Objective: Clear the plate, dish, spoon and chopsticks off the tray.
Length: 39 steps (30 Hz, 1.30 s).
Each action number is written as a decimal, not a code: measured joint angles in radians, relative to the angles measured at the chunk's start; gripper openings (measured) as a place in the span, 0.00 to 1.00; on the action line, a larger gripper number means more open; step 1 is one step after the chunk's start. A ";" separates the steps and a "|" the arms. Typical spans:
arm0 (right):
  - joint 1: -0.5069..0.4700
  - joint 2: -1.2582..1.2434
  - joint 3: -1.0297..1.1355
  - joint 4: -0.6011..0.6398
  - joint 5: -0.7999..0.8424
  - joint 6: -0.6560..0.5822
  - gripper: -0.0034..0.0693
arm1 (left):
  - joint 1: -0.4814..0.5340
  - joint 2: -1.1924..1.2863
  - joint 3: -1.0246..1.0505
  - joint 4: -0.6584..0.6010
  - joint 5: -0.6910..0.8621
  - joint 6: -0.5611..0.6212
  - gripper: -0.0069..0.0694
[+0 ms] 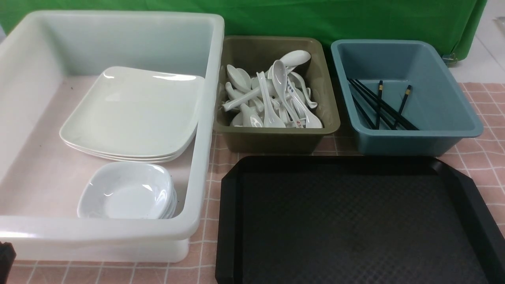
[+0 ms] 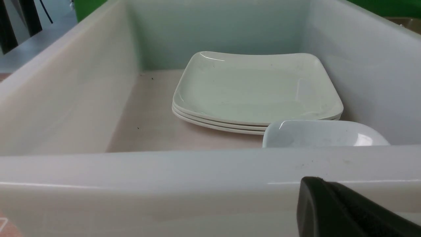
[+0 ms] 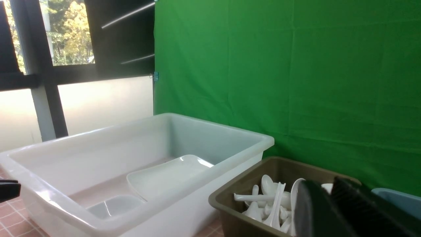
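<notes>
Green cloth (image 1: 276, 19) behind white bin (image 1: 118, 230), brown bin (image 1: 276, 136) w/ spoons; L gripper (image 2: 315, 204) closed, R gripper (image 3: 315, 204) prob. unclear.

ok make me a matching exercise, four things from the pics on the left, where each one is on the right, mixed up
Things
1. stack of large white square plates
2. white ceramic spoon with blue marks
3. long black chopsticks with yellowish-gold ends
4. large black plastic tray

Places
A. in the blue-grey plastic bin
B. on the pink checked cloth, outside every bin
C. in the big white plastic bin
D. in the olive-brown plastic bin

Right pairs: 1-C, 2-D, 3-A, 4-B
</notes>
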 joint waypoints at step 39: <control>-0.180 -0.033 0.064 0.446 -0.008 -0.435 0.36 | 0.000 0.000 0.000 0.001 0.000 0.011 0.10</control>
